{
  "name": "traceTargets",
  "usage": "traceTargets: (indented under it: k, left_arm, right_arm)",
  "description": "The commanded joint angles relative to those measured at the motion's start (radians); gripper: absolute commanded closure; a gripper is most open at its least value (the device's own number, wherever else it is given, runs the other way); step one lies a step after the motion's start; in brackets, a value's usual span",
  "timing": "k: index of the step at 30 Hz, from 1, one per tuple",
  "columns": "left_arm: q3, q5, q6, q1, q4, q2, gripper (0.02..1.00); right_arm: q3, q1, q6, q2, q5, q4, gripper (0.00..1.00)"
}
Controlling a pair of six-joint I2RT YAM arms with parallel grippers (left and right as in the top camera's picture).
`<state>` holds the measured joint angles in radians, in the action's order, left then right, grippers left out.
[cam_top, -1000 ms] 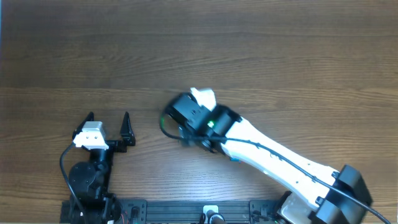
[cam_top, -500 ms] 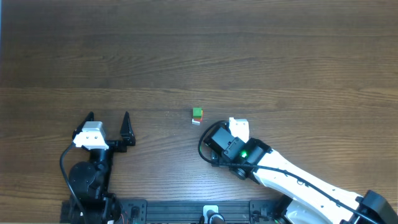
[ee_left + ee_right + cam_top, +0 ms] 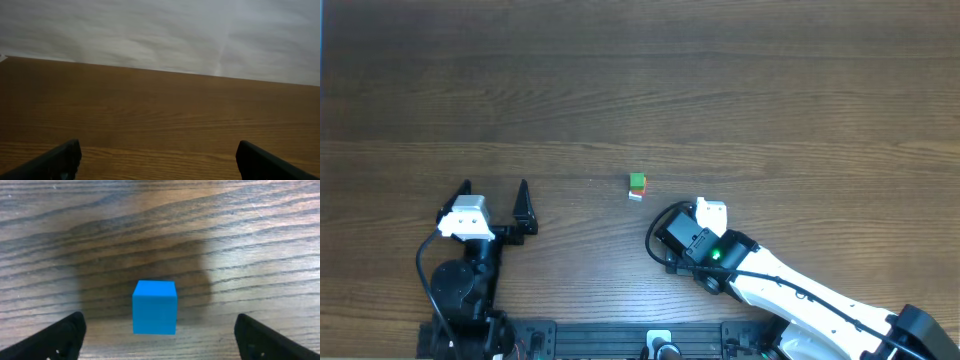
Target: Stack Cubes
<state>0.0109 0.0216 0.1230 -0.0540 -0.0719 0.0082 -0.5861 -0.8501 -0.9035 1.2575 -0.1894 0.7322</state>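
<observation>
A small stack stands at the table's centre: a green cube (image 3: 637, 181) on top of another cube, of which a reddish and pale sliver (image 3: 635, 194) shows. A blue cube (image 3: 154, 307) lies on the wood, straight below my right gripper (image 3: 158, 323), between its spread fingers and untouched. In the top view the right gripper (image 3: 670, 243) points down, a little below and right of the stack. My left gripper (image 3: 492, 196) rests open near its base at the left, with bare table ahead of its fingers (image 3: 65, 157).
The brown wooden table (image 3: 640, 90) is bare across its far half. A pale wall (image 3: 160, 30) rises behind the table's far edge in the left wrist view.
The right arm drew back from the table's centre toward the lower right, uncovering the green-topped stack, then shifted slightly right. The left arm stayed still.
</observation>
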Motion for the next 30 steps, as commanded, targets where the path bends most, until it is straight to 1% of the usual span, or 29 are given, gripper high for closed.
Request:
traceTargets:
  k: [1,3,6,19,22,30]
  left_arm:
    - [-0.005,-0.006,-0.014,-0.006,0.000,-0.004,0.018]
    - [-0.005,-0.006,-0.014,-0.006,0.000,-0.004,0.018]
    - [-0.005,-0.006,-0.014,-0.006,0.000,-0.004,0.018]
    - [-0.005,-0.006,-0.014,-0.006,0.000,-0.004,0.018]
    - [-0.005,-0.006,-0.014,-0.006,0.000,-0.004,0.018]
    - [-0.005,-0.006,-0.014,-0.006,0.000,-0.004,0.018]
  right_arm:
    - [0.026,0.007,-0.021,-0.009,0.002,-0.017,0.137]
    - [0.030,0.007,-0.020,-0.008,0.006,-0.026,0.154]
    - [0.035,0.007,-0.020,0.006,0.005,-0.050,0.207]
    - [0.035,0.007,-0.020,0.081,0.005,-0.109,0.310]
    - [0.035,0.007,-0.020,0.081,0.005,-0.109,0.373]
    - [0.035,0.007,-0.019,0.084,0.004,-0.108,0.487]
